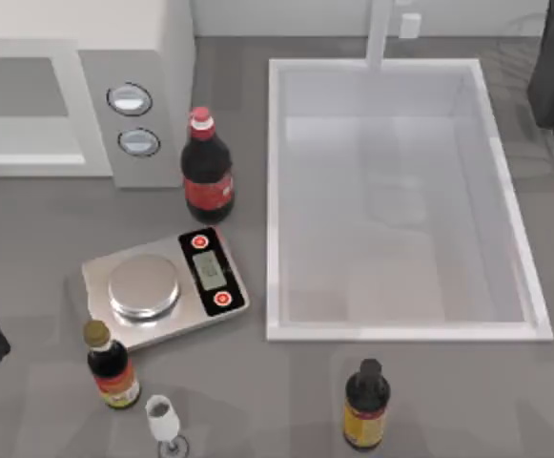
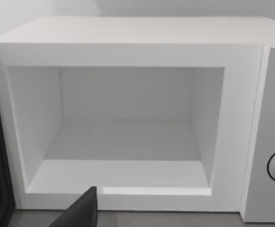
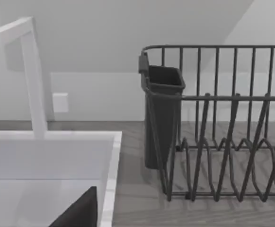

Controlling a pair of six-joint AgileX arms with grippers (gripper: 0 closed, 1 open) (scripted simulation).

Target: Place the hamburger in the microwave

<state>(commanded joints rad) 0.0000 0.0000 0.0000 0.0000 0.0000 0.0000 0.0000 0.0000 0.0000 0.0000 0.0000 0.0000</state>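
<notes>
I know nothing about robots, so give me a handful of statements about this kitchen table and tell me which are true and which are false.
1. The microwave stands with its front open and its inside bare. True.
2. A cola bottle with a red cap stands beside the microwave's two dials. True.
3. The kitchen scale sits inside the sink. False: it lies on the table, to the left of the sink.
4. The sink holds dirty dishes. False: its basin looks bare.
5. A small glass stands close to a brown-capped sauce bottle at the table's front. True.
6. The dish rack is white plastic. False: it is dark wire, with a dark cup at its corner.
</notes>
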